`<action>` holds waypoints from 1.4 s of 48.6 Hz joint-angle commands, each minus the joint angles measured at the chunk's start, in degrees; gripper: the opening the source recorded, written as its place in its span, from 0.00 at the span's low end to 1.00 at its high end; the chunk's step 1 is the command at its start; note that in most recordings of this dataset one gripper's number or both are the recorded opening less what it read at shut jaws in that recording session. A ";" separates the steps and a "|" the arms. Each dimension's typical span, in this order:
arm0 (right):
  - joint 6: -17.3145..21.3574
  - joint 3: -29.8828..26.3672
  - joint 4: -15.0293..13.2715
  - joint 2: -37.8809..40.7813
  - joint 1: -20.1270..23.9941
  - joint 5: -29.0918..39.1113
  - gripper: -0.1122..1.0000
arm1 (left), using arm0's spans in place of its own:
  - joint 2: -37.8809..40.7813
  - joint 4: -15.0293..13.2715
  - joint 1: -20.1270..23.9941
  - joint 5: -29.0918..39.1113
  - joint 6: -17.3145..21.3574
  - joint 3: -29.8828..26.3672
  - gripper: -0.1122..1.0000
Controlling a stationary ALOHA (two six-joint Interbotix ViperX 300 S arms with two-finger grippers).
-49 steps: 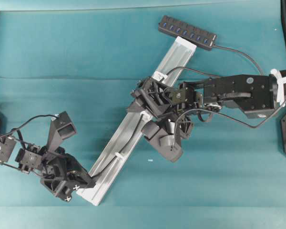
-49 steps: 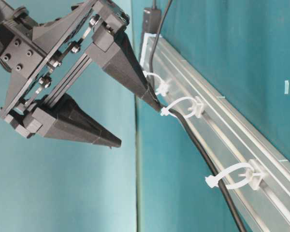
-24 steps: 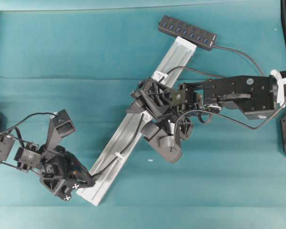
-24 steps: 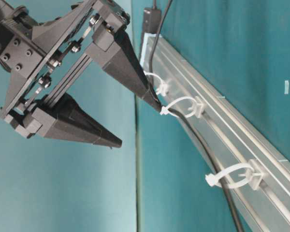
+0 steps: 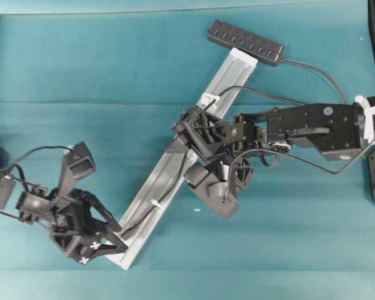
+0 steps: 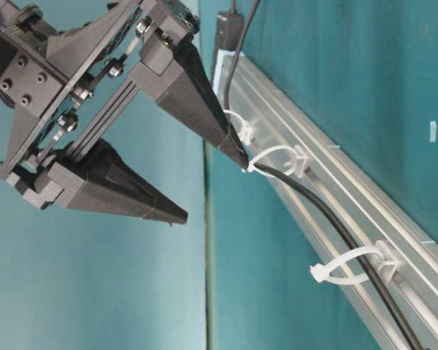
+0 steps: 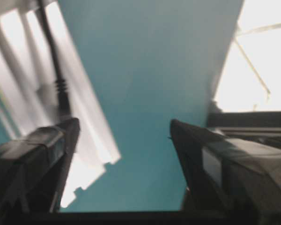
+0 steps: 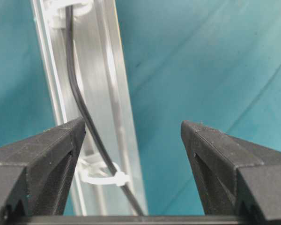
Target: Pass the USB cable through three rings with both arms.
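Across the teal desk (image 5: 112,62) a long silver rail (image 5: 175,169) is lying on a slant, running from the lower left up to a black multi-port hub (image 5: 245,42) at its top end. Along that rail the black cable (image 6: 328,219) is resting, passing under the white rings: in the table-level view it is going through the middle ring (image 6: 274,162) and the nearer ring (image 6: 347,266), with a third ring (image 6: 239,125) sitting farther up the rail behind the tip of the right tool. At the rail's lower end the left tool (image 5: 112,240), the one with white X marks, is standing with its fingers spread apart; its wrist camera is showing the cable's plug end (image 7: 61,96) lying on the rail just beyond the left finger (image 7: 42,154), though the blur is making it hard to say whether they are touching. Over the middle of the rail the right tool (image 5: 190,159) is hanging, its two pointed fingers held wide apart and gripping nothing. From its own camera the cable (image 8: 79,108) is curving down between the rail's ridges and through a white ring (image 8: 103,176), just beside the left finger (image 8: 42,159) and well apart from the other one.
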 commanded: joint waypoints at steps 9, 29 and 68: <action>14.41 -1.41 -0.09 -5.62 -1.14 -2.11 0.89 | -13.10 0.18 3.78 6.68 9.49 -1.76 0.89; 24.61 -1.49 0.00 -10.90 -1.93 -9.76 0.89 | -31.73 0.18 13.71 19.25 29.71 -1.23 0.89; 49.75 10.99 0.09 -27.42 -6.06 -28.12 0.88 | -41.31 0.18 26.10 13.54 47.29 -1.05 0.89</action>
